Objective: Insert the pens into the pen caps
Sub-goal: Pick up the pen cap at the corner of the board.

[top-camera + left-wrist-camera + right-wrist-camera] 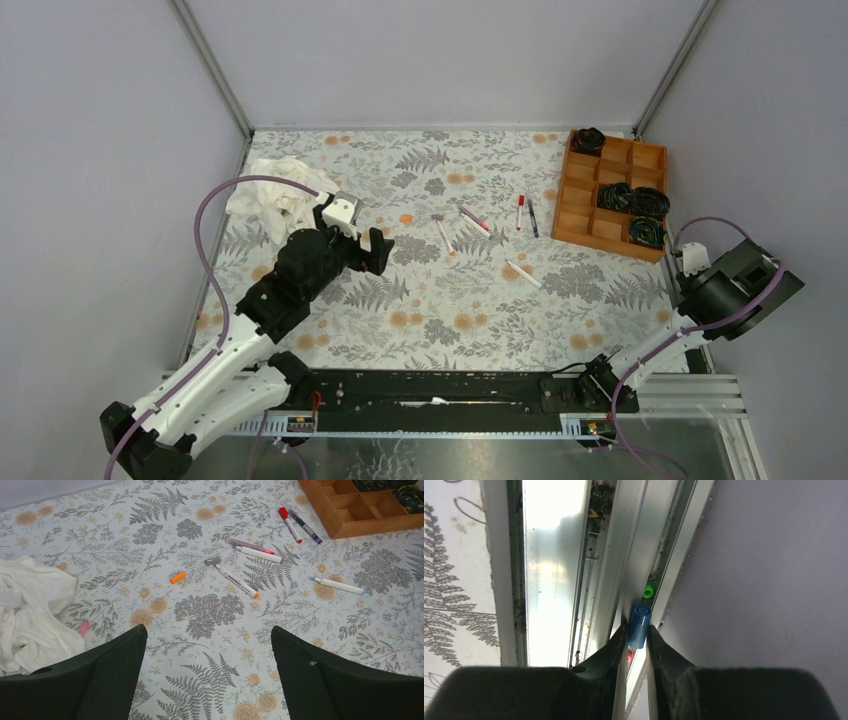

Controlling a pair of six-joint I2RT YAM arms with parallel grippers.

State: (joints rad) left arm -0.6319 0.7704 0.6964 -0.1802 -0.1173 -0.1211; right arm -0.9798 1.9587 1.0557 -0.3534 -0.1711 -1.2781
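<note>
Precariously, the right gripper point(638, 630) pinches the blue cap point(639, 625) by its lower end only. It could squirt loose into the frame channel point(659, 555), right of the wooden tray point(605, 243). That arm is turned outward, off the mat. The left gripper point(207, 630) hangs wide open, with the pens point(260, 555) lying left of the tray.

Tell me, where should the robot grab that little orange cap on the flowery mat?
The orange cap lies on its side, clear of the pens: probably best to come straight down and pinch its middle across the short width, one finger on each long side.
</note>
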